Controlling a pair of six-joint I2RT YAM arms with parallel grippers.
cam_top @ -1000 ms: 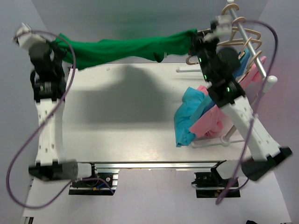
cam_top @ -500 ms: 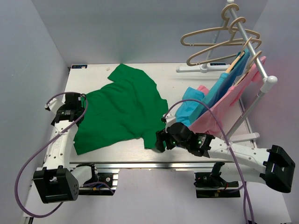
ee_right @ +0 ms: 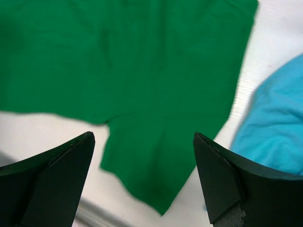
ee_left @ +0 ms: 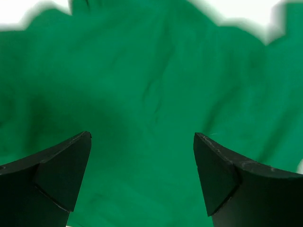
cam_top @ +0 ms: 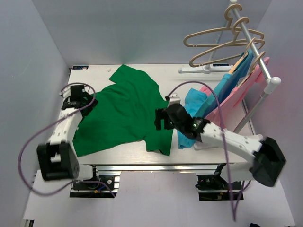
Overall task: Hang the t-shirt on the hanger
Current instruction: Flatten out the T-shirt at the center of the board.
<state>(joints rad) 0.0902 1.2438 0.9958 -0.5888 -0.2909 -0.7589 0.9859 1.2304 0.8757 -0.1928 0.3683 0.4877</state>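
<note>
White table [cam_top: 173, 78], t-shirt [cam_top: 125, 111] flat, L hand [cam_top: 79, 97], R hand [cam_top: 160, 120] spread above

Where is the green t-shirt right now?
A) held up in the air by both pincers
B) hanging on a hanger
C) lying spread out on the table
C: the t-shirt lies spread flat on the table, and the hanger hangs bare.

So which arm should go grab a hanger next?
Probably right. The right tool is open by the t-shirt's right edge, nearer the hangers on the rack; the left tool is far across the table.
</note>
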